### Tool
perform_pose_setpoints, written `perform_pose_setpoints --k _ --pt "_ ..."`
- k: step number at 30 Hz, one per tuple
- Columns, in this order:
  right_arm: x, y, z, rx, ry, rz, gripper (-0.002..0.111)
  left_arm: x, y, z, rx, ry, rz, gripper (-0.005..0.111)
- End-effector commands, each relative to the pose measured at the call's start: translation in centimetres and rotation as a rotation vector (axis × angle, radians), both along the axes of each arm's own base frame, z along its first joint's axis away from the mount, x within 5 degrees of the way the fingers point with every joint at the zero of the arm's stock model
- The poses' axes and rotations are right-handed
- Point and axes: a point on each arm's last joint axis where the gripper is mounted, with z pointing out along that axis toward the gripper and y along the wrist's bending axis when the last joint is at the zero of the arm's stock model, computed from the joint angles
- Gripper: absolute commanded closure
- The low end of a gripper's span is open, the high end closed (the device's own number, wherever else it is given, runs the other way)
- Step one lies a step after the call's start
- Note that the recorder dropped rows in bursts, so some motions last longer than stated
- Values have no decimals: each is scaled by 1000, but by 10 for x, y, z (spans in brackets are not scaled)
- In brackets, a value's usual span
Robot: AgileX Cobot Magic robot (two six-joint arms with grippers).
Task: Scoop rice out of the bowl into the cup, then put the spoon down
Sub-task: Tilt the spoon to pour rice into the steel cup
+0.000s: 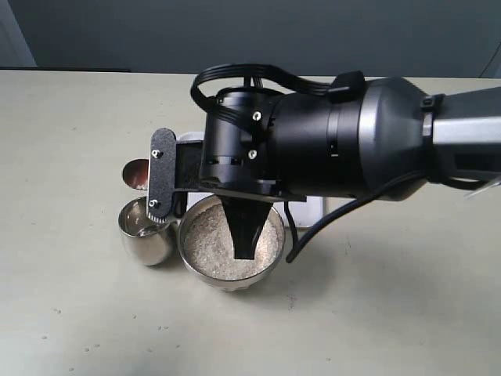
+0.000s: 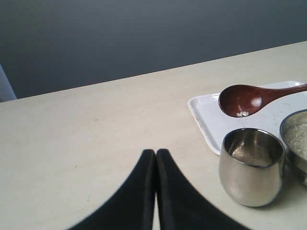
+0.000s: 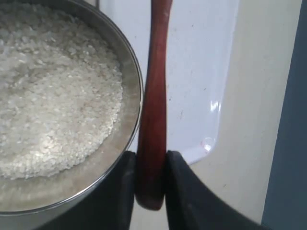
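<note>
spoon (image 2: 249, 98) lengthwise beside bowl (image 3: 130, 72), oval end near cup (image 2: 252, 167), handle gripped in right hand (image 3: 151, 156)

Open table (image 1: 376, 313) lies left of and in front of the cup (image 1: 145, 243) and bowl (image 1: 231, 280), which stand just beside each other with no passage between. The right arm (image 1: 352, 145) overhangs the bowl, and the spoon (image 2: 249, 98) hangs across the tray (image 2: 204, 115) beyond the cup.

Lab-like setup, beige table (image 1: 407, 313), grey wall (image 1: 156, 31)
</note>
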Motion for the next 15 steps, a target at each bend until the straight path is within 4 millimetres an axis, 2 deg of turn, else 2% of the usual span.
perform_pose_setpoints --k 1,15 --pt "1 1 2 8 -9 -4 109 0 0 2 -8 -17 -2 106" --pt "2 1 2 9 -20 6 109 0 0 2 -9 -16 -2 106"
